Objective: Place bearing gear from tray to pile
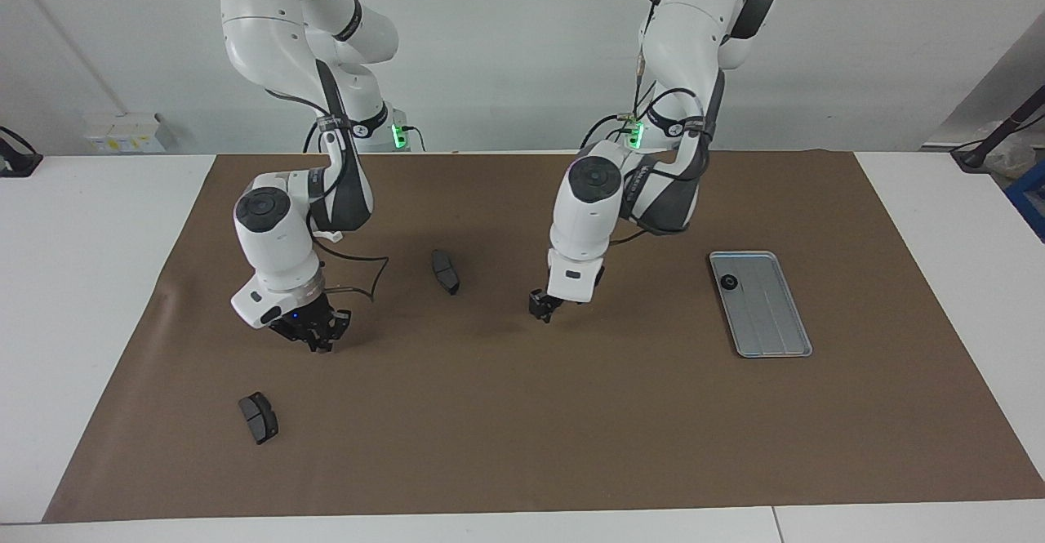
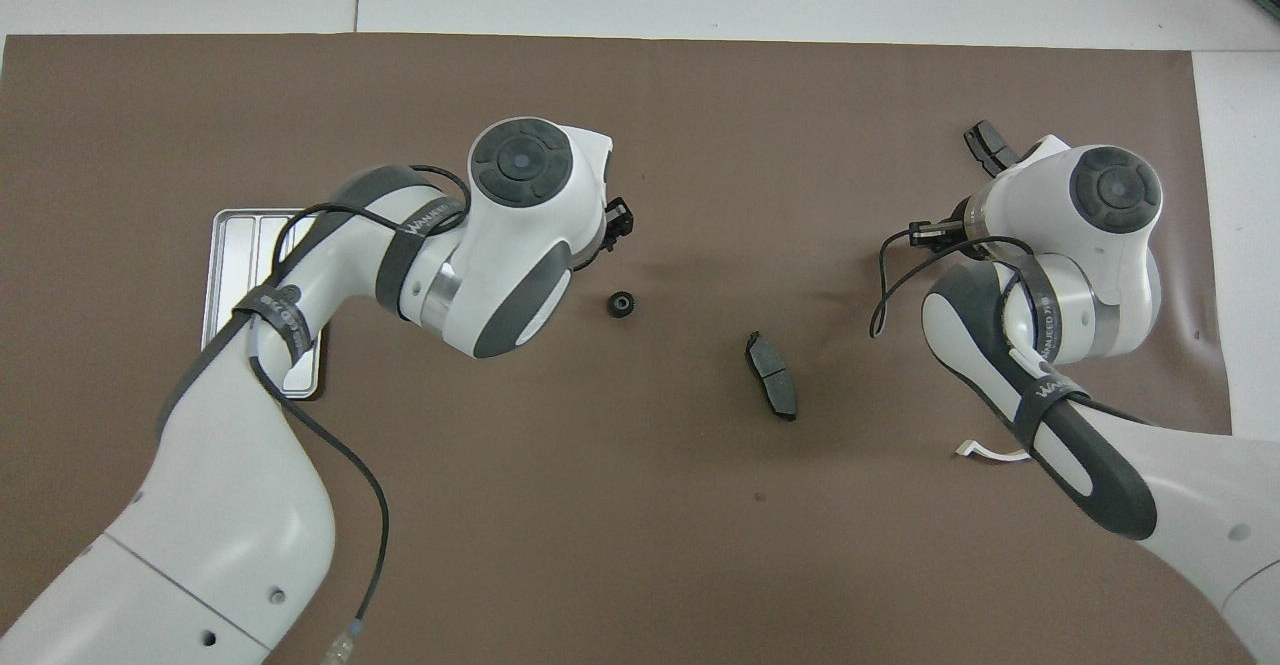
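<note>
A small black bearing gear (image 2: 620, 303) lies loose on the brown mat, beside the dark brake pad (image 2: 771, 375) (image 1: 445, 271) of the pile. My left gripper (image 2: 618, 223) (image 1: 540, 308) hangs open just over the mat close to that gear and holds nothing. In the facing view the hand covers the gear. Another black gear (image 1: 728, 282) sits in the silver tray (image 1: 767, 314) (image 2: 232, 245) at the left arm's end. My right gripper (image 1: 314, 337) is mostly closed, low over the mat near the pile's parts.
A second brake pad (image 1: 258, 417) (image 2: 985, 145) lies farther from the robots at the right arm's end. The white half-ring bracket (image 2: 985, 453) shows only as a sliver under the right arm. In the overhead view the left arm covers much of the tray.
</note>
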Motion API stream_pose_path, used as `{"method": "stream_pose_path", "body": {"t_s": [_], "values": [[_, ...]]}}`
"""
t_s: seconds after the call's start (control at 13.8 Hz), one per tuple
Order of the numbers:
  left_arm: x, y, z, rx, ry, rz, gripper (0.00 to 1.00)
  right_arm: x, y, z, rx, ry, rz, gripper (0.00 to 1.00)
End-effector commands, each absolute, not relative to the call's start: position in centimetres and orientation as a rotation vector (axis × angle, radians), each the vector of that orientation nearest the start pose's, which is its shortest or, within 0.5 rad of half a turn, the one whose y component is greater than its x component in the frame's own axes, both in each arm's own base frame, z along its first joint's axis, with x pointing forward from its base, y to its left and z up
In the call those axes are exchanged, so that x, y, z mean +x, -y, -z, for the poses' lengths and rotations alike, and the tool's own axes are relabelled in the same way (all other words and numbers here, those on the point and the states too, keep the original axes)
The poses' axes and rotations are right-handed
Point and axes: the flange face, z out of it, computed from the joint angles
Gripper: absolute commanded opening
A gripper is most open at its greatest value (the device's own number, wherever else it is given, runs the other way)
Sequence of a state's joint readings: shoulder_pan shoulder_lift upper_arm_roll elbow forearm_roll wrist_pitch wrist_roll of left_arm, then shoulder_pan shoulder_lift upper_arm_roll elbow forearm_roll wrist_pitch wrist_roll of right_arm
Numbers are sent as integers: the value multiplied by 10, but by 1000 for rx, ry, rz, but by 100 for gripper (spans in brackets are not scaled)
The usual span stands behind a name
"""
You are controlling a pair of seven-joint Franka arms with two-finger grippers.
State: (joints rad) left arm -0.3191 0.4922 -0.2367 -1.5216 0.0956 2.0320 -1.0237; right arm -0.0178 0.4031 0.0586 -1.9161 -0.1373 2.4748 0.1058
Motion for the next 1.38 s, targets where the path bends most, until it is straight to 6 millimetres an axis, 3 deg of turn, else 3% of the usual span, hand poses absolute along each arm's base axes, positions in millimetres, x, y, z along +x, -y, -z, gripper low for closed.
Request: {"method": "stream_pose_path", "body": {"t_s": [0.0,0.07,0.22,0.29,0.36,0.43,0.51,0.65,0.72,0.94,1.09,1.3], "values": [[627,249,-416,-3117,568,-95,76,652,-30,-287,-3157,74,294,0],[634,213,-426,-3153,474,-138,75,659,-35,-293,-3148,70,314,0],[642,139,-423,-3187,285,-271,74,664,-44,-299,-3140,78,333,0],[642,111,-419,-3191,199,-320,73,665,-47,-300,-3135,77,337,15],[643,91,-411,-3196,139,-356,72,664,-54,-300,-3133,91,339,51],[642,70,-399,-3198,100,-397,72,665,-59,-302,-3129,87,346,78],[640,53,-389,-3202,67,-430,72,666,-63,-304,-3127,76,353,93],[630,24,-367,-3199,46,-504,72,666,-73,-318,-3121,87,374,100],[625,20,-356,-3187,51,-541,72,665,-75,-331,-3120,72,382,100],[612,19,-329,-3162,70,-634,73,655,-120,-356,-3087,41,351,100],[605,19,-317,-3153,71,-668,73,646,-179,-370,-3080,7,329,100],[599,21,-304,-3146,71,-702,71,640,-244,-395,-3073,-50,289,100]]}}
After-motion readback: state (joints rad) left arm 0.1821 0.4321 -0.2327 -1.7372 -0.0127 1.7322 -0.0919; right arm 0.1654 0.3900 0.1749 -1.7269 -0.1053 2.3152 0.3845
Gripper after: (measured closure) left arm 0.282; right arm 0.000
